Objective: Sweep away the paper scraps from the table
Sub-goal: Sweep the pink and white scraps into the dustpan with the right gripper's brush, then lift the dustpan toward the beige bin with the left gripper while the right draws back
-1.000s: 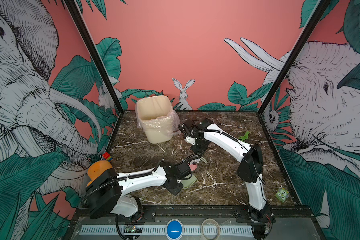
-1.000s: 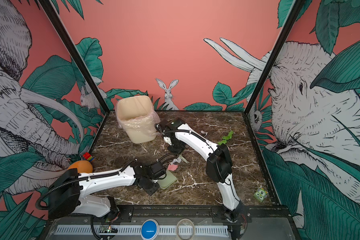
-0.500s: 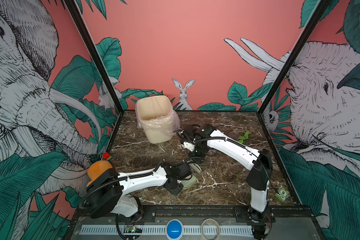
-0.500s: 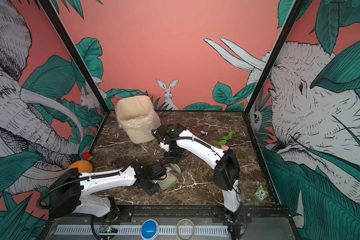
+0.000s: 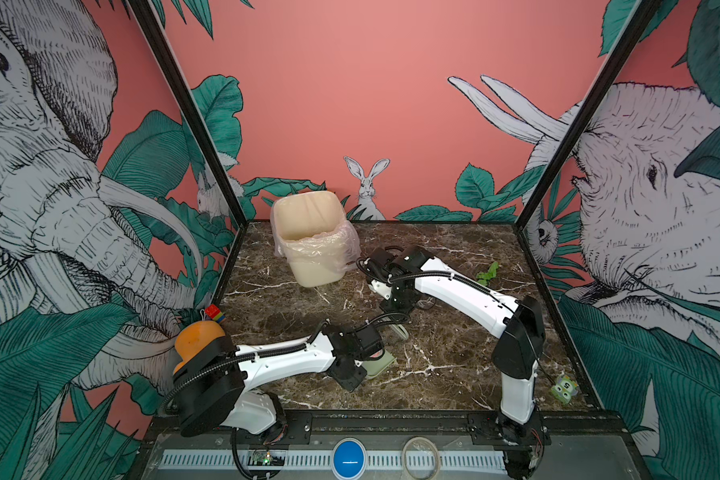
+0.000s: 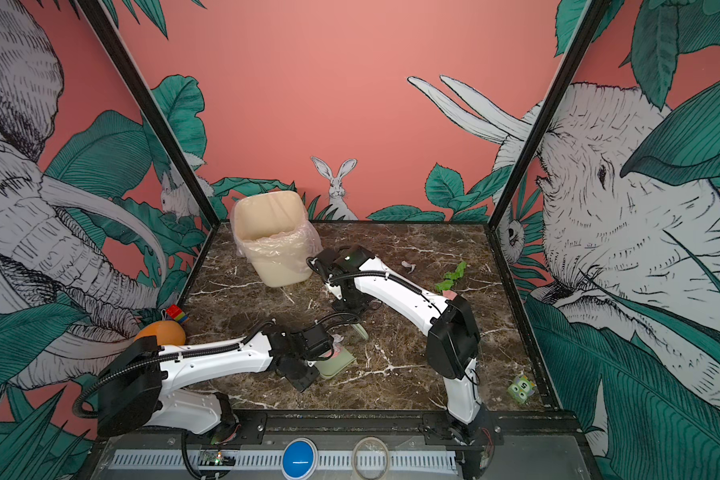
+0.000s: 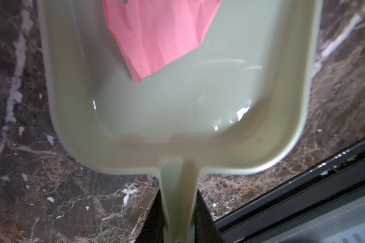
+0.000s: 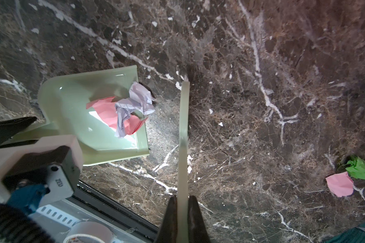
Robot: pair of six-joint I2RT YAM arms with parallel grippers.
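While both arms grip tools, the paper scraps (image 8: 135, 101) lie partly in the dustpan (image 5: 381, 362), partly loose on the surface (image 5: 445, 374).

Top views: dustpan flat near the front edge, under the left wrist; brush (image 5: 400, 332) just beyond it, below the right wrist; green scrap (image 6: 452, 276), pink scrap (image 6: 449, 293) and white scrap (image 6: 408, 266) far right, well apart from the pan; cream bin (image 5: 316, 253) back left. Left wrist: left jaws clenched on the pan's handle; a pink piece (image 7: 160, 35) lies inside. Right wrist: right jaws clamped on the brush handle; pink and white crumples sit at the pan's open lip; green and pink bits lie loose, well apart from it.
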